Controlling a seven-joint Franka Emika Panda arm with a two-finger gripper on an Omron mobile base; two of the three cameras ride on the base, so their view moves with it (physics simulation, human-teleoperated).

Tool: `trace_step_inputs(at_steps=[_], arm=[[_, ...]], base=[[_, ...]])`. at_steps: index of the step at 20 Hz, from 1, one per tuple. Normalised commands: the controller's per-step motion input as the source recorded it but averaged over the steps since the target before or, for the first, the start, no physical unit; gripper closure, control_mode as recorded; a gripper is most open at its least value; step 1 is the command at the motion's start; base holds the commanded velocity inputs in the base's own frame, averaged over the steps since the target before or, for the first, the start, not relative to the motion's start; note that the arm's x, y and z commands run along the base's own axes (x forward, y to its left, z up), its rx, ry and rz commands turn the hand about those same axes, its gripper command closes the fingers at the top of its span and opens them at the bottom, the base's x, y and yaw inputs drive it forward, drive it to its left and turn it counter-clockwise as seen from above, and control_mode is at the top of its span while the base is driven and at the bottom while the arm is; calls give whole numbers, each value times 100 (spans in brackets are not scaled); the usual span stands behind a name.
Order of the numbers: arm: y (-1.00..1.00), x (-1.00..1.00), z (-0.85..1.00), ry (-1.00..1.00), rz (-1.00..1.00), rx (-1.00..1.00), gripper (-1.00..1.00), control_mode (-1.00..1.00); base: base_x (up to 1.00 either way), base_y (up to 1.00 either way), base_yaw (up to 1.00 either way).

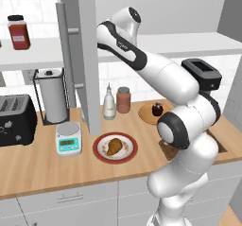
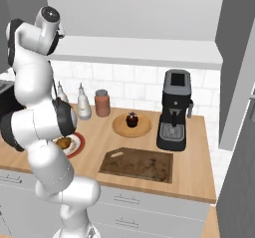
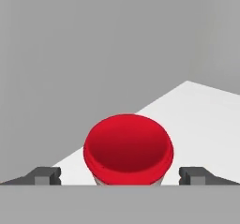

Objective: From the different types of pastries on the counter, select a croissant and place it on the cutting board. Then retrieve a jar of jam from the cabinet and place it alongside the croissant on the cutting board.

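Red jam jar (image 3: 128, 149) close before the claw (image 3: 121, 175), on the pale cabinet shelf (image 3: 197, 120).
The jar is squat, round and glossy red; the claw's fingers (image 3: 44, 175) stand spread wide either side, not touching it.

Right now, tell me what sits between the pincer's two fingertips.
In the hand view, the red jar of jam sits on the pale cabinet shelf between the open pincer's fingertips, with bare gaps on both sides.
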Motion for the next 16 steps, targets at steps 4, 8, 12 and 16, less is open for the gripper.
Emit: trace_step_inputs(at_steps=[4, 8, 12, 16], arm=[[1, 33, 0, 0, 0, 0, -100, -100], [0, 23, 0, -1, 0, 0, -100, -100], [3, 0, -1, -3, 0, 0, 100, -100], [0, 0, 0, 0, 0, 0, 100, -100]], base=[[0, 0, 0], [0, 0, 0], [0, 0, 0], [0, 0, 0]])
